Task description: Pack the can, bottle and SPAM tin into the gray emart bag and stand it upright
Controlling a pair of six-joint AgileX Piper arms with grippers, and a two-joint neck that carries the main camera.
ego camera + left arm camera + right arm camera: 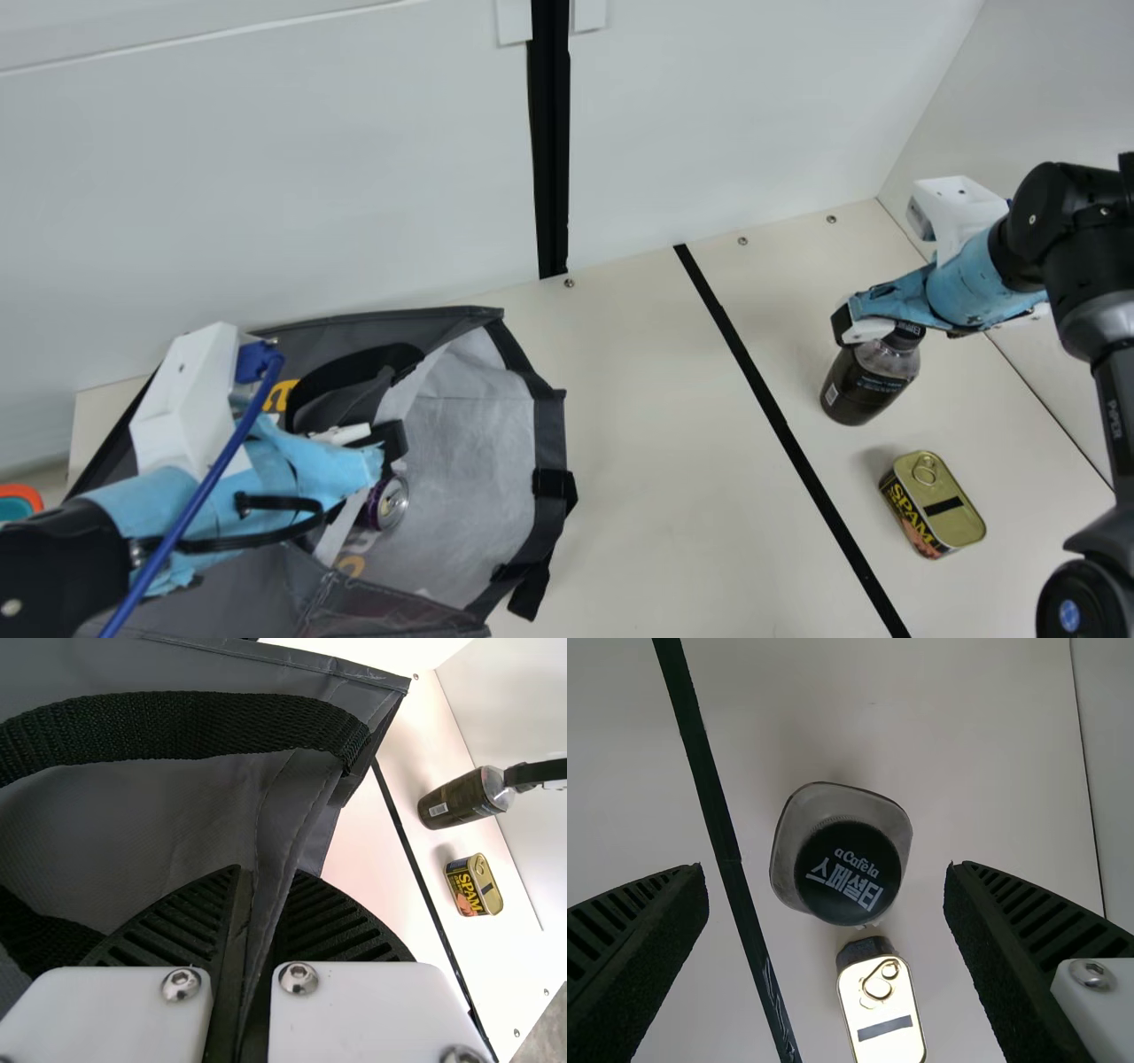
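Inside the gray emart bag, which lies on its side with its mouth facing the robot's right, the main view shows the can near the opening, so one of three items looks packed. Well apart from the bag's mouth, the bottle stands on the table and the SPAM tin rests beside it; both are left to load, and the bag must then be stood upright. The left arm covers the can's inner end and much of the bag's near side, and the right wrist view makes it clear that the bottle's cap is not touched. From the left wrist view, the left gripper pinches a fold of the bag's fabric near a black strap handle, though the fold's lower end runs out of frame. Away from the bag, the right wrist view has the right gripper spread wide, its fingers to either side of the bottle, not gripping; the bottle's lower body is hidden and the tin is cut off.
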